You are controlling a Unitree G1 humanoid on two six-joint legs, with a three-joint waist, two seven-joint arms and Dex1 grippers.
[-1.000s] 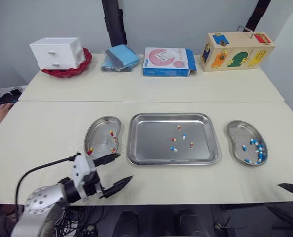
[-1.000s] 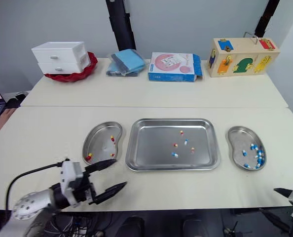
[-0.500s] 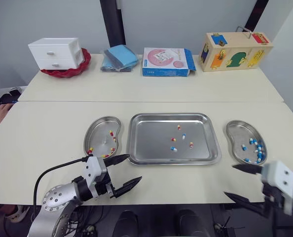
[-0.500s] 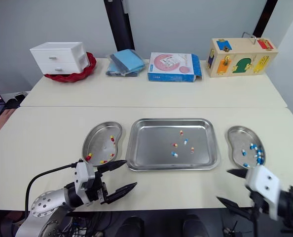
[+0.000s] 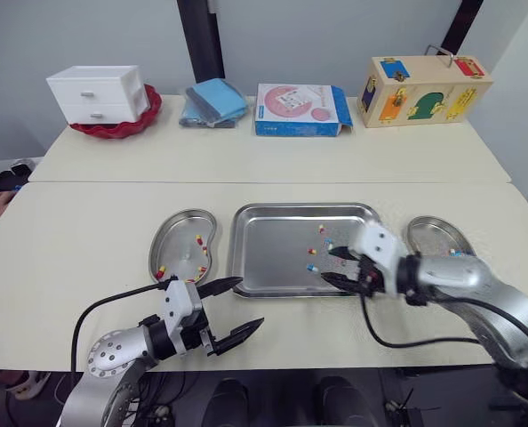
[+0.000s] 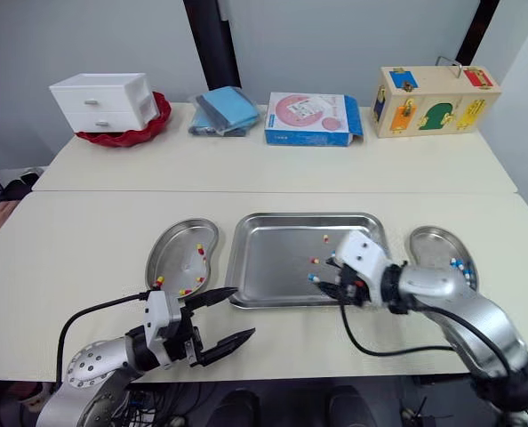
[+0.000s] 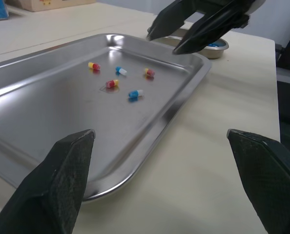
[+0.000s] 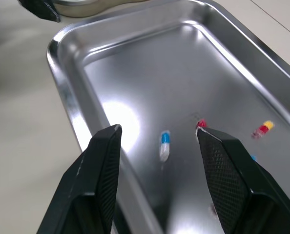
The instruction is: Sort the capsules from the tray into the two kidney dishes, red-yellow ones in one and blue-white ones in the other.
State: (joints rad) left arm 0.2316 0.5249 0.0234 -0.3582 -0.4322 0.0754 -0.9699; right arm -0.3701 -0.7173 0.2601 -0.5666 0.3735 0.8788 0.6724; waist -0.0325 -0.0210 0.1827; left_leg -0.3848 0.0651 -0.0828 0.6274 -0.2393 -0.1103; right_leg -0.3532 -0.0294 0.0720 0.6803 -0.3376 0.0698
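Tray (image 5: 268, 253) sits mid-worktop (image 5: 86, 222), long side across, w/ one kidney dish on either side.

Tray contents, per left wrist view: 5 loose items, all in the right half. 3 are red-yellow capsules (image 7: 112, 83), 2 are blue-white capsules (image 7: 120, 71). None touching ea. other.

Left kidney dish (image 5: 177, 233): just beside tray's left rim, not touching. Holds several red-yellow pcs, scattered along its tray-side edge and near end.

Right kidney dish (image 6: 428, 240): just beside tray's right rim, partly hidden behind the right arm. Blue-white pcs visible in it.

Right gripper (image 5: 328, 264): over tray's right half, toward the near rim, closing, fingers still apart. Right wrist view shows one blue-white capsule (image 8: 164, 145) lying on the tray floor btwn the two fingers, not gripped. Contact of fingertips w/ tray floor: cannot tell.

Left gripper (image 5: 246, 302): low over bare worktop near the front edge, just in front of tray's near-left corner. Released, fingers (image 7: 62, 180) wide apart, nothing held. Points toward the tray.

Back of worktop, well apart from the work area: white drawer unit (image 5: 95, 93) on a red dish (image 5: 113, 127), blue cloth (image 5: 212, 102), blue-pink box (image 5: 300, 109), wooden latch box (image 5: 424, 89).
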